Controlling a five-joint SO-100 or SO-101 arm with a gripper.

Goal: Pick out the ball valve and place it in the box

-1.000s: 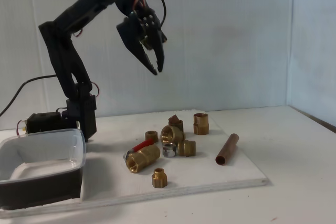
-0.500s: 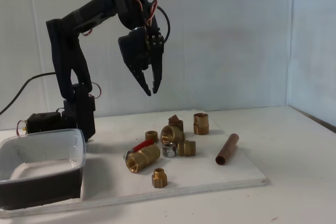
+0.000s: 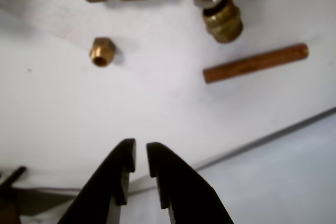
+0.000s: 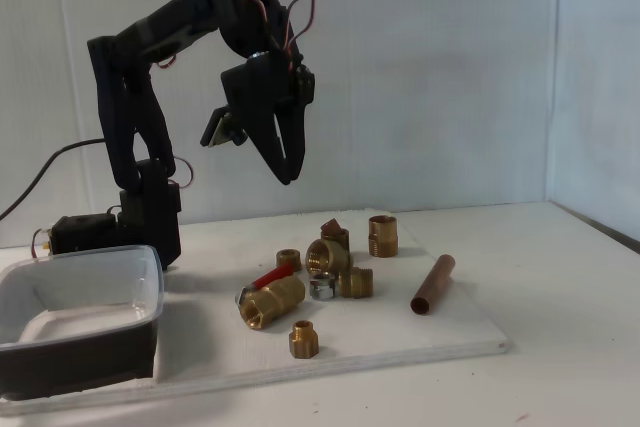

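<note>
Brass fittings lie scattered on a white worktop (image 4: pixel 420 337), loose for picking. Among them the brass ball valve with its flat red lever (image 4: pixel 268 299) lies near the clear plastic box with a dark base (image 4: pixel 80 322). The black two-finger gripper (image 4: pixel 285 175) hangs well above, nearly closed, holding nothing.

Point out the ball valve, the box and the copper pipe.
ball valve (image 4: pixel 270 302), fixed view, on its brass body.
box (image 4: pixel 158 287), fixed view, on its right rim.
copper pipe (image 3: pixel 255 63), wrist view, on the middle of its length.
</note>
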